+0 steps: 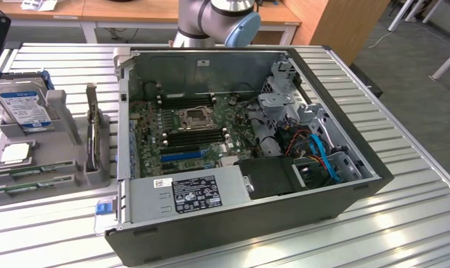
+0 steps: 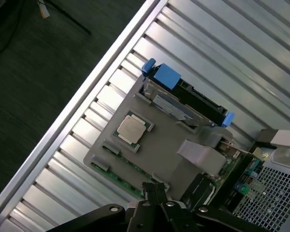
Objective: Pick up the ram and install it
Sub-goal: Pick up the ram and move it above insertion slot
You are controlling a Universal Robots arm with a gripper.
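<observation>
Near edge in the exterior view: the open PC case (image 1: 233,223) lies on its side on the slatted metal table (image 1: 403,223), dark side wall toward the camera. Its power supply (image 1: 191,192) is just inside that wall.

On the exterior view's left of the case sits a grey holder (image 1: 61,167), just beside the case wall with only a narrow strip of table between them. The ram (image 1: 28,188) stands on its long edge in the holder's nearest slot, and a second green stick (image 1: 39,168) stands in the slot behind it. Next back is the processor chip (image 1: 15,153), then the hard drive (image 1: 22,106) with its blue label, standing tilted.

In the wrist view the gripper (image 2: 155,191) hangs above the holder (image 2: 159,145), over the edge where the ram (image 2: 121,178) shows as a green strip. Its fingertips are pressed together with nothing between them. The holder sits near the table edge (image 2: 87,92), with dark floor beyond.

Inside the case, the motherboard (image 1: 210,139) carries black slots (image 1: 191,137) on both sides of the CPU socket (image 1: 194,118). The drive cage (image 1: 285,106) and cables (image 1: 318,151) crowd the exterior view's right side.

Bare table lies on the exterior view's right of the case. Farthest back is the arm's base (image 1: 210,22).
</observation>
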